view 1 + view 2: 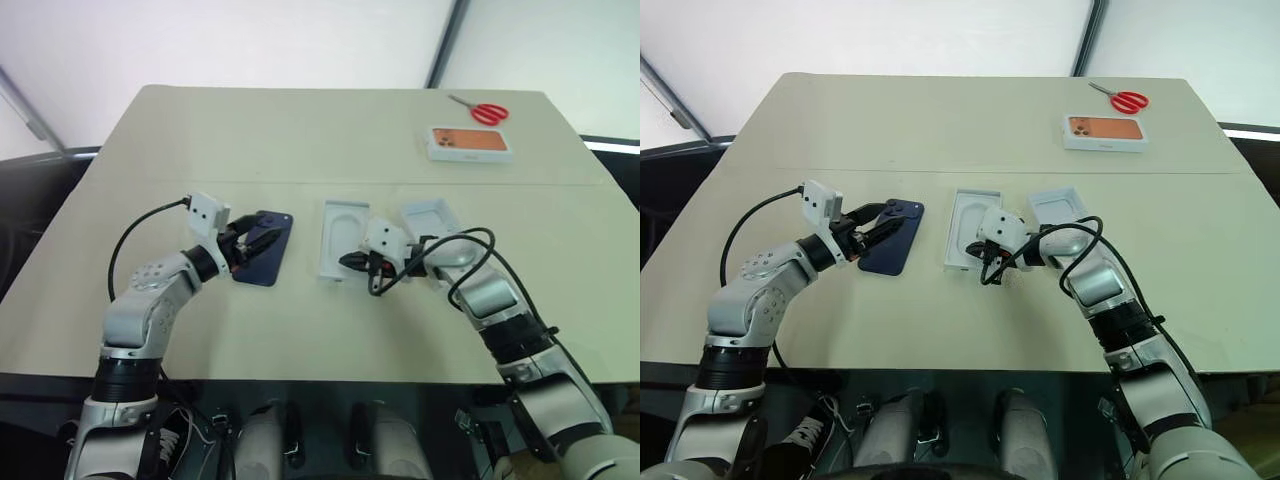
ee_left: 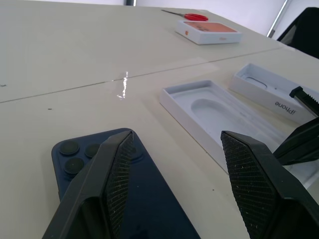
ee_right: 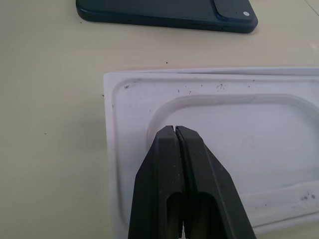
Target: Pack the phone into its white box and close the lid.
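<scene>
Pick-up step: left claw (image 1: pixel 252 243) hung part open above the phone (image 1: pixel 264 248), centre-left; right claw (image 3: pixel 174 130), pinched empty, hovered over the white box (image 1: pixel 343 238). Next: move the right claw on over the box.

A beige desk (image 1: pixel 300 140) is seen — on it are laid a dark blue phone (image 1: pixel 268 252), an open white box (image 1: pixel 340 232), its lid (image 1: pixel 432 218), an orange-printed box (image 1: pixel 468 143) and red scissors (image 1: pixel 482 111).
</scene>
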Controlling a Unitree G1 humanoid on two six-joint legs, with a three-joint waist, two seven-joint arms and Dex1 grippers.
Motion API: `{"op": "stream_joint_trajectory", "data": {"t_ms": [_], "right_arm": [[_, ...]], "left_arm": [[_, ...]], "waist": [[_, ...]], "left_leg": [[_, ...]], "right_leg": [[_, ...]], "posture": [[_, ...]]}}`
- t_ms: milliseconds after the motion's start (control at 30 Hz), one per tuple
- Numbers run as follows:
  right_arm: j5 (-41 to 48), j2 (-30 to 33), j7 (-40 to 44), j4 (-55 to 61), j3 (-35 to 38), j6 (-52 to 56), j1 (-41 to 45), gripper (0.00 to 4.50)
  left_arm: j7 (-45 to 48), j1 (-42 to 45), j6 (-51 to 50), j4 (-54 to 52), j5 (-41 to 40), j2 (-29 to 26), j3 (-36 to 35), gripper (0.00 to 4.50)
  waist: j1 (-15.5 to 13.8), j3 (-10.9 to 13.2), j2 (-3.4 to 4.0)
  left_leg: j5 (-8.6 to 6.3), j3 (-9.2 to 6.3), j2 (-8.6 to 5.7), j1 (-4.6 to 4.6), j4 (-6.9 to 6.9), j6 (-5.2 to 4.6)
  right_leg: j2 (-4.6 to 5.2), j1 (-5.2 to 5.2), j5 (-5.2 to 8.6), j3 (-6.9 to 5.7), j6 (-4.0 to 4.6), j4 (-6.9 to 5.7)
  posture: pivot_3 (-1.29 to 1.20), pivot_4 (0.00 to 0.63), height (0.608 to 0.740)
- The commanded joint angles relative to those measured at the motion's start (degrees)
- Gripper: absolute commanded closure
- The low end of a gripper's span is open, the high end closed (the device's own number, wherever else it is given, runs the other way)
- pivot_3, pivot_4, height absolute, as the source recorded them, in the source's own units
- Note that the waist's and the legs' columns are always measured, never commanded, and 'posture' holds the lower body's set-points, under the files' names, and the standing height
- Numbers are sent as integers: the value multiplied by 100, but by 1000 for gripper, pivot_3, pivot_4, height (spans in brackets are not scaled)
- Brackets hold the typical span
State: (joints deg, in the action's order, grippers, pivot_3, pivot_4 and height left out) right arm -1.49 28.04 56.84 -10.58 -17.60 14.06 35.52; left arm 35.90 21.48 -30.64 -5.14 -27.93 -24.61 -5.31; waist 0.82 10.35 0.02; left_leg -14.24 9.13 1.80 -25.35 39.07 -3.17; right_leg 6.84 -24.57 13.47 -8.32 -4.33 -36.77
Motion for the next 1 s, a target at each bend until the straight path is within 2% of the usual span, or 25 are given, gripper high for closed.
{"op": "stream_joint_trajectory", "data": {"t_ms": [33, 267, 533, 667, 733, 900, 1000], "right_arm": [[-641, -69, -510, -645, -305, -514, 183, 4439], [-845, -371, -1126, -1357, -200, -847, 530, 4439], [-240, -595, -918, -1133, 230, -387, 637, 4439], [-366, -590, -1222, -1398, 367, -583, 968, 4439], [-556, -607, -1503, -1717, 310, -744, 1068, 4439], [-1120, -478, -1485, -1994, -190, -1188, 925, 4439], [-992, -580, -1435, -1883, -87, -1195, 926, 4439]], "left_arm": [[-37, 119, 45, -141, 25, -6, -27, 1536], [-102, 129, 51, -136, 64, 27, -42, 1536], [-114, 95, 45, -144, 58, 36, -64, 1536], [-116, 100, 9, -142, 13, 55, -92, 1536], [-139, 95, -43, -142, -4, 55, -112, 1536], [-160, 60, -237, -163, -55, -41, -206, 1536], [-186, 107, -535, -24, -121, -177, -331, 1536]], "waist": [[-15, 0, 0], [-4, -1, -1], [-1, 0, 0], [7, 1, 1], [13, 1, 2], [13, 1, 2], [32, 1, 1]], "left_leg": [[0, 0, -1, 0, 0, 0], [1, 0, -2, 0, 0, 0], [1, 1, -1, 0, 0, 0], [1, 1, -2, -2, 0, 0], [1, 2, -2, -2, 0, 0], [1, 3, -2, -2, -3, 0], [2, 6, 0, 0, -4, 1]], "right_leg": [[0, 0, 0, 0, 0, 0], [0, 1, 0, 0, 0, -1], [-1, 1, 0, 0, 0, -2], [-1, -1, 0, 0, 0, -2], [-1, -3, 0, 0, 0, -3], [-1, -3, 0, 0, 0, -1], [-2, -3, 0, 0, -1, -4]], "posture": [[0, 150, 738], [0, 150, 738], [0, 150, 738], [0, 150, 738], [0, 150, 738], [0, 150, 738], [0, 150, 738]]}}
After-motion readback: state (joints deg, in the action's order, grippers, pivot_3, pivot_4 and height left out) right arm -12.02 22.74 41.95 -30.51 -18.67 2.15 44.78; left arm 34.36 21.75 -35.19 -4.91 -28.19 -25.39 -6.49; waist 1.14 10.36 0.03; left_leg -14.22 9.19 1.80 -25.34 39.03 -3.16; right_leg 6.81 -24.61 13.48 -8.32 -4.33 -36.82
